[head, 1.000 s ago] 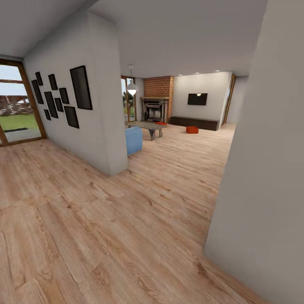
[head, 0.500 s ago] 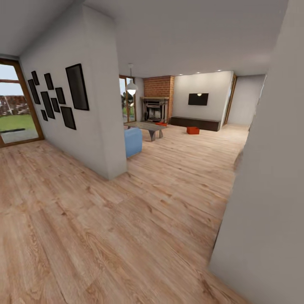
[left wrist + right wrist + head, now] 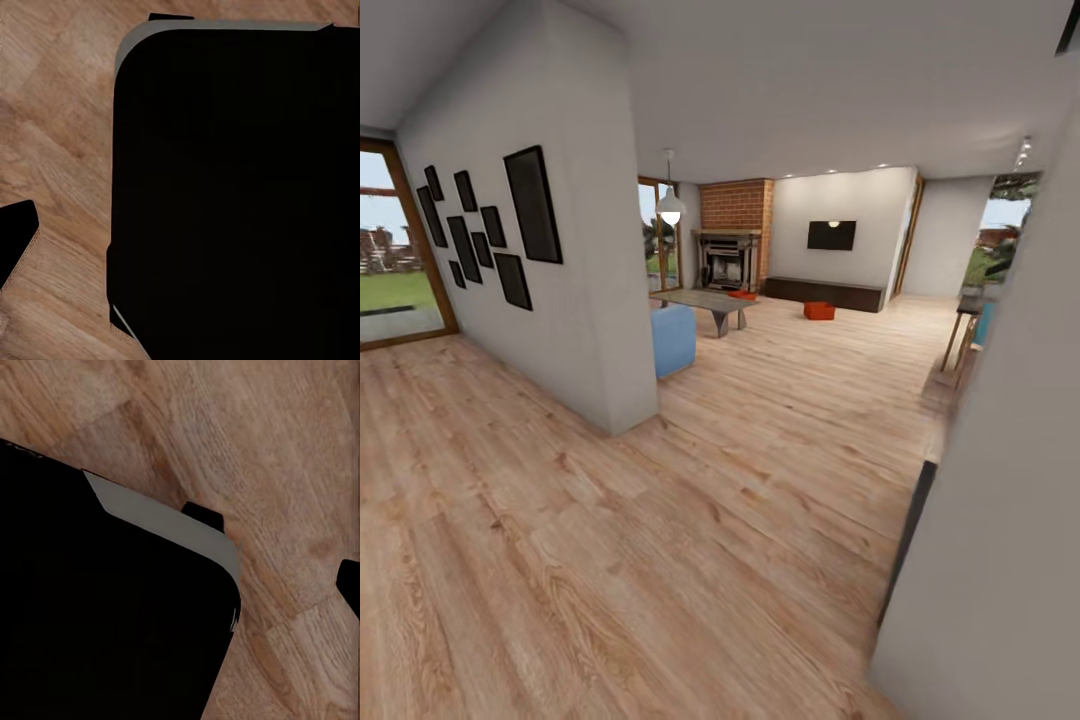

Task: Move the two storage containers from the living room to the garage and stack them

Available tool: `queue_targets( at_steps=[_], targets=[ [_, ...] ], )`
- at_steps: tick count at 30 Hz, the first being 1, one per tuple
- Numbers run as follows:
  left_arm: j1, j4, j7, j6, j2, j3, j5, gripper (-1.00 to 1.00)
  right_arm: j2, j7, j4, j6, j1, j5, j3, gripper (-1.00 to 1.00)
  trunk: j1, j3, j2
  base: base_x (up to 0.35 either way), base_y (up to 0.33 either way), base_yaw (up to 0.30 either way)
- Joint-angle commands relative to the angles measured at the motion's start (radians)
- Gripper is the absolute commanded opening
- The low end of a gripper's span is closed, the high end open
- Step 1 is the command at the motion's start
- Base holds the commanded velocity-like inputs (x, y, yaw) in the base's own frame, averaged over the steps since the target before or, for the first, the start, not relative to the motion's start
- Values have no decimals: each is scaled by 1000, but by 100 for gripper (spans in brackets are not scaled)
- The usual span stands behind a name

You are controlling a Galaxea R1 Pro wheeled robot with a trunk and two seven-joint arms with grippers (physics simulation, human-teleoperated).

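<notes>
Downward over the light wood plank floor [image 3: 52, 150] both wrist cameras are pointed, and a large black body with a grey rounded edge [image 3: 232, 195] is seen close beneath each; in the right wrist view the same kind of black mass [image 3: 105, 615] with a grey band is seen against the planks. Small black tips are seen at the edges of these views, but whether either pincer is released or clenched cannot be told, and the pose of the arms cannot be made out from the head view.

Farther out, in the head view, a white partition wall [image 3: 575, 260] hung with black picture frames [image 3: 532, 205] is seen at the left, with a glass door [image 3: 390, 250] beyond it. A near grey-white wall [image 3: 1000, 520] is seen at the right edge. A blue armchair [image 3: 673, 338] is set just past the partition's end, and a low grey coffee table [image 3: 705, 300] stands beyond it under a white pendant lamp [image 3: 671, 208].

At the far end of the living room a red brick fireplace [image 3: 734, 235], a wall-mounted black TV [image 3: 830, 235] and a long dark low cabinet [image 3: 822, 291] are seen. One orange-red storage container [image 3: 819, 311] rests on the plank floor just before the cabinet; a second orange-red container [image 3: 742, 294] is seen near the fireplace, behind the coffee table. No writing can be read.
</notes>
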Motion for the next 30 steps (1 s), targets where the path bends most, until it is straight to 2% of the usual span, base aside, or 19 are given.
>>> queue_targets(
  at_steps=[1,16,25,30],
  targets=[
    [0,0,-1,-2,0,3,4,100,1,-1,3,-6,-1,-9,9,100,1,-1,0,322,0,0],
    [0,0,0,-2,0,3,4,100,7,-5,3,-6,-1,-12,7,100,1,-1,0,322,0,6],
    [0,0,-1,-2,0,3,4,100,6,-9,3,-6,-1,-8,7,100,1,-1,0,322,0,236],
    [0,0,-1,-2,0,3,5,100,5,-6,2,-6,-1,-8,7,100,1,-1,0,322,0,49]
  ],
)
